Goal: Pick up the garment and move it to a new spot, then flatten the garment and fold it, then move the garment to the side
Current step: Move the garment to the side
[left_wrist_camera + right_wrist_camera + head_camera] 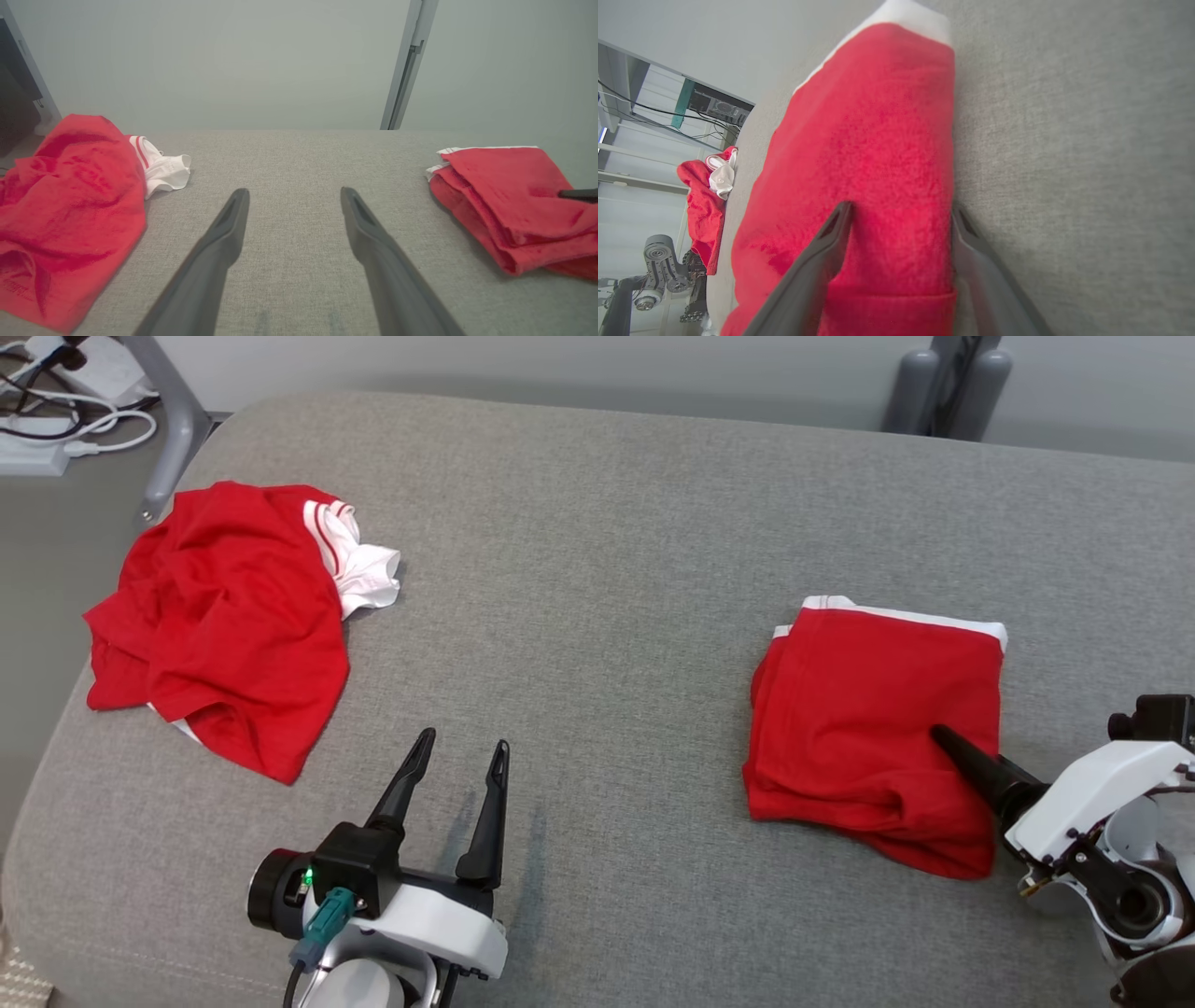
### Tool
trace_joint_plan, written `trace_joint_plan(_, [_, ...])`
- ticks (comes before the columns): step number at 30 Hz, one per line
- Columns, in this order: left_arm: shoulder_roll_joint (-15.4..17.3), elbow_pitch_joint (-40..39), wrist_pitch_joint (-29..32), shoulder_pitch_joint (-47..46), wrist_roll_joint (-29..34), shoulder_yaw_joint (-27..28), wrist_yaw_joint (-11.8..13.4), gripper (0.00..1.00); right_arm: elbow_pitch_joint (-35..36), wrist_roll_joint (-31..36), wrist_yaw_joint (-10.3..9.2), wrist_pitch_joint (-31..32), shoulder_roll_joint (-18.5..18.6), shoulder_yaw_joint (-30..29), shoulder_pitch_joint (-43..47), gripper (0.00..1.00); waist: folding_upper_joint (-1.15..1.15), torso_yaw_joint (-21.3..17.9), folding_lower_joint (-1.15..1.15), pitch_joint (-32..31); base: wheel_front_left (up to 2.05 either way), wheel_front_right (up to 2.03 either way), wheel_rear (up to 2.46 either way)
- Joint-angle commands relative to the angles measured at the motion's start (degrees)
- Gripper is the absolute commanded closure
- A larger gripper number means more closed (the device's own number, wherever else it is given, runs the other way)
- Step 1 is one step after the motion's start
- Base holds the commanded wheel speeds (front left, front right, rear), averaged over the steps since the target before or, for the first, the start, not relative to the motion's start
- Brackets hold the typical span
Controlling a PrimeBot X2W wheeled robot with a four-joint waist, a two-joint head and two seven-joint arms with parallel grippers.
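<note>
Right wrist view: the right end effector (901, 210) is spread wide, apparently astride an edge of the folded garment (868, 154), at the right of the cushion (607, 569). All layers should be pinched together before sliding; the left end effector (465, 739) is likewise unclenched.

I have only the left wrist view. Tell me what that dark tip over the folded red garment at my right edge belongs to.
Observer: One finger of the right gripper, reaching over the folded garment from the robot's right.
Operator: Report its jaws.
Observer: Open. The right wrist view has one finger over the red cloth, the other at the garment's edge beside bare grey cushion.
Operator: Say what lies beyond the crumpled garment.
Observer: Head view has a grey metal leg and white cables on the floor there.
</note>
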State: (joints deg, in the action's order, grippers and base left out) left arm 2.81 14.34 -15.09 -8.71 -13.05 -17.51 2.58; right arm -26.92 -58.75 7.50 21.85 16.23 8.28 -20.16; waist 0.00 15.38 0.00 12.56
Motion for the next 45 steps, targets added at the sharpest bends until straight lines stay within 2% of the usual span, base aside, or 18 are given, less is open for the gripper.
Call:
trace_joint_plan(1, [0.20,-0.01,-0.10,-1.16,-0.02,-0.03,-0.23,0.00,-0.81,-0.70,-0.02,0.52,0.34,0.45,-1.02,0.00,0.00,0.85,0.00,0.64,0.00,0.00,0.00])
trace_joint_plan(9, [0.20,-0.17,-0.10,-2.47,-0.70,-0.60,0.04,0.00,-4.07,-2.35,-0.02,1.52,-0.10,3.59,-4.12,0.00,0.00,2.74,0.00,2.19,0.00,0.00,0.00])
trace_joint_plan(10, [0.19,-0.19,-0.11,-2.55,-0.83,-0.66,0.08,0.00,-4.34,-2.30,-0.02,1.48,-0.08,4.04,-4.38,0.10,0.00,2.87,0.00,2.28,0.00,0.00,0.00])
trace_joint_plan(11, [0.20,-0.20,-0.10,-2.56,-0.92,-0.73,0.15,0.00,-4.45,-1.86,-0.02,1.34,0.19,4.75,-4.67,0.54,0.00,2.99,0.00,2.38,0.00,0.00,0.00])
trace_joint_plan(12, [0.20,-0.23,-0.10,-2.60,-1.02,-0.79,0.22,0.00,-4.40,-1.33,-0.03,1.20,0.55,5.58,-4.92,0.85,0.00,3.08,0.00,2.46,0.00,0.00,0.00])
trace_joint_plan(13, [0.21,-0.22,-0.10,-2.62,-1.12,-0.84,0.32,0.00,-4.20,-0.84,-0.03,0.90,0.95,6.42,-5.07,1.00,0.00,3.12,0.00,2.51,0.00,0.00,0.00])
trace_joint_plan(22, [0.19,0.17,-0.10,-2.90,-0.16,-1.27,0.12,0.00,-1.76,2.37,-0.02,-5.77,5.60,13.25,-6.89,1.00,0.00,1.30,0.00,1.38,0.00,0.00,0.00])
trace_joint_plan(31, [0.20,-0.13,-0.10,-4.10,1.10,-3.10,-1.07,0.00,1.06,9.03,-0.03,-9.56,13.73,24.19,-8.96,1.00,0.00,-4.34,0.00,1.67,0.00,0.00,0.00])
trace_joint_plan(32, [0.20,-0.13,-0.10,-4.10,1.10,-3.10,-1.07,0.00,1.06,9.03,-0.03,-9.56,13.73,24.19,-8.96,1.00,0.00,-4.34,0.00,1.67,0.00,0.00,0.00])
trace_joint_plan(38, [0.22,-0.97,-0.09,-6.94,2.43,-4.11,-2.14,0.00,3.61,12.36,-0.03,-12.01,19.97,28.00,-12.66,1.00,0.00,-9.40,0.00,5.50,0.00,0.00,0.00])
trace_joint_plan(45, [0.22,-1.86,-0.06,-13.08,5.04,-5.15,-4.99,0.00,5.70,16.54,-0.03,-13.86,29.09,31.08,-17.43,1.00,0.00,-13.94,0.00,11.83,0.00,0.00,0.00])
